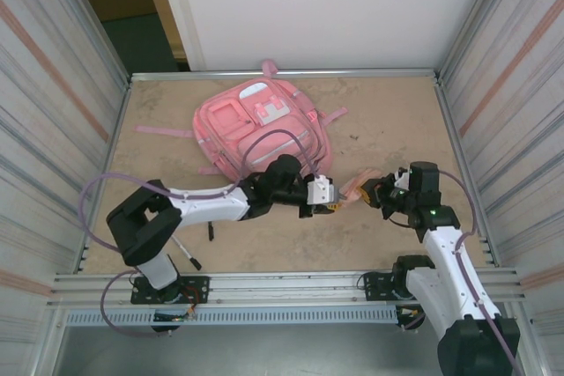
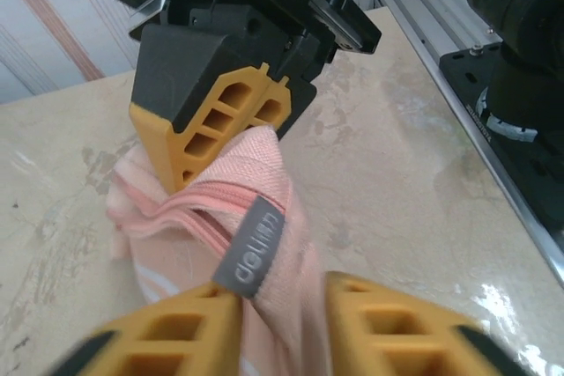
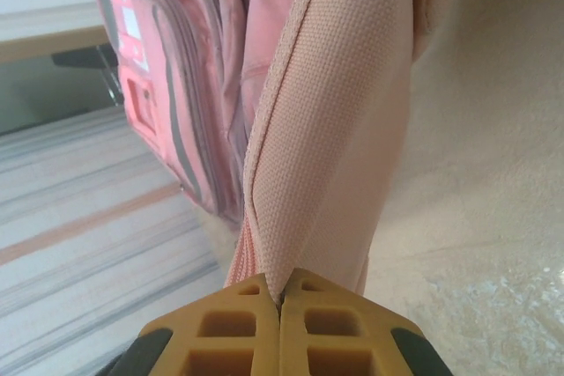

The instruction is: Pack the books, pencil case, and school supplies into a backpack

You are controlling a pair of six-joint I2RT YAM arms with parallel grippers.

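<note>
pencil case (image 2: 275, 169) in right gripper's (image 2: 253, 119) pinch

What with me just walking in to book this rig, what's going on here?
Two robot arms have a soft pale-pink fabric pencil case between them. The right gripper is shut on one end; the left gripper straddles the other end, though whether it grips is unclear. The large pink school backpack lies on the table behind them, and the case is not in it yet.
</note>
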